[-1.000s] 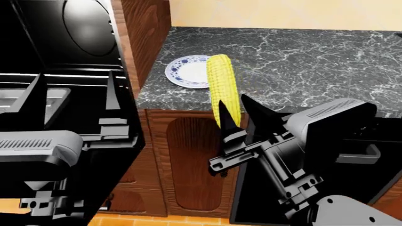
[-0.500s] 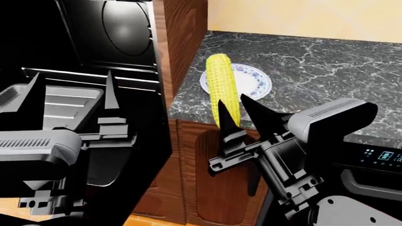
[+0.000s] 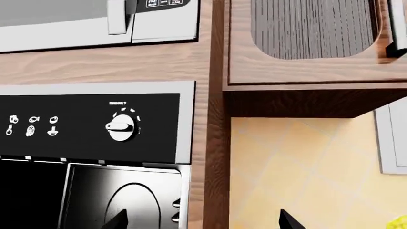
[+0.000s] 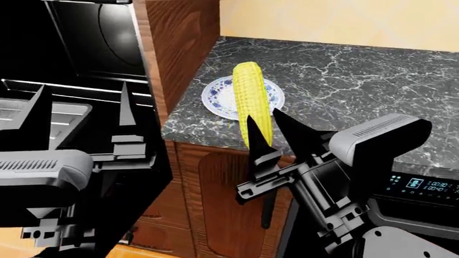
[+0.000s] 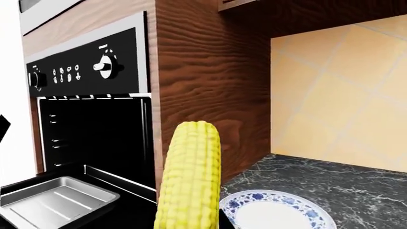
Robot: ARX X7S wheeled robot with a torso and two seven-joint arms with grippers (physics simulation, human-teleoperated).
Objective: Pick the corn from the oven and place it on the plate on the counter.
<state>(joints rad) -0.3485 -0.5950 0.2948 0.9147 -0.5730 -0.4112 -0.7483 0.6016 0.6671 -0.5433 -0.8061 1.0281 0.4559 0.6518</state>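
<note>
The corn (image 4: 253, 102) stands nearly upright in your right gripper (image 4: 273, 138), pinched at its lower end between the two closed-in fingers, so most of the cob rises clear above the grip. That end-on hold leaves the long body free to be laid down. It is out of the oven (image 4: 79, 59) and hangs at the near edge of the counter (image 4: 358, 75), its upper half overlapping the plate (image 4: 219, 97) in the head view. From the right wrist camera the cob (image 5: 189, 176) looks nearer than the plate (image 5: 277, 210) and to its left, so you likely need to carry it farther over the rim before tilting it flat. The tray (image 5: 54, 200) sits bare in the open oven at far left. Your left gripper (image 4: 83, 115) waits in front of the oven with its fingers spread wide and nothing between them, well out of the right arm's way. Watch the cob's length: it roughly spans the plate, so centre it before you release.
</note>
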